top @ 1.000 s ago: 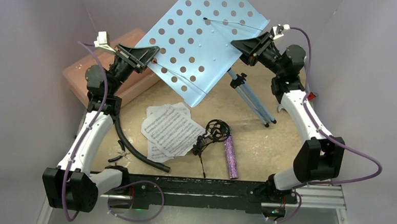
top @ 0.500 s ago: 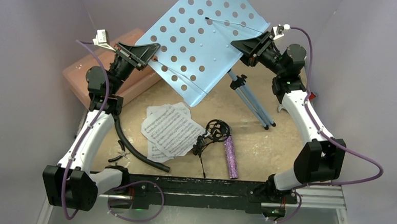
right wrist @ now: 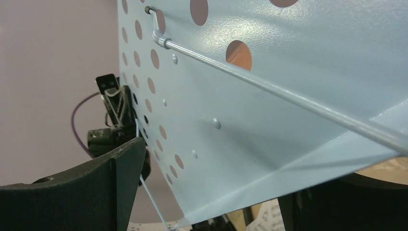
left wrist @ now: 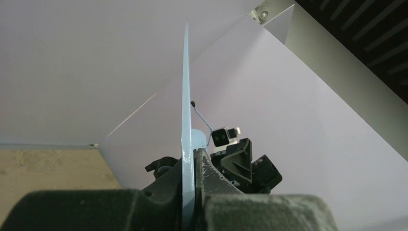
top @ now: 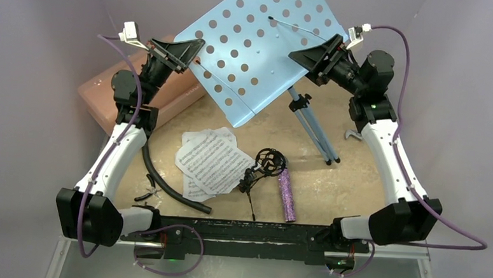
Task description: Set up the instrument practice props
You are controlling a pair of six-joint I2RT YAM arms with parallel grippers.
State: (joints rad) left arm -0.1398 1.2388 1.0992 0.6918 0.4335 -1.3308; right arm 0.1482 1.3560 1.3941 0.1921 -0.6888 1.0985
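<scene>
Sand-coloured tabletop [top: 356,189], enclosed by pale lilac walls on three sides.

Light blue perforated sheet-metal music stand [top: 270,57] at 12 o'clock, above the tabletop. Tilted panel, folded lower lip facing 5 o'clock. Blue tripod legs [top: 313,126] slanting down beneath it toward 2 o'clock; contact of the feet with the table not discernible.

Pink translucent plastic box [top: 103,96] at 10 o'clock, partly hidden behind the left arm [top: 112,164].

White sheet-music pages [top: 211,161], fanned flat just left of centre, toward 8 o'clock.

Black curved hose [top: 171,189] at 8 o'clock, close beside the near edge of the pages.

Left gripper [top: 198,45] at the 9 o'clock edge of the stand. In the left wrist view [left wrist: 194,159], pressed onto both faces of the panel [left wrist: 185,96], itself seen edge-on: pinching the metal.

Right gripper [top: 294,54] at the 3 o'clock edge. In the right wrist view [right wrist: 211,187], fingers [right wrist: 110,192] set wide apart on either side of the lower lip; gripping or merely straddling, impossible to tell.

Small black tripod mic stand with ring mount [top: 255,174] near centre, toward 6 o'clock, between the pages and the microphone.

Glittery purple cylindrical microphone [top: 285,195] lying flat at 5 o'clock, long axis running 12 to 6, just beside the mic stand.
</scene>
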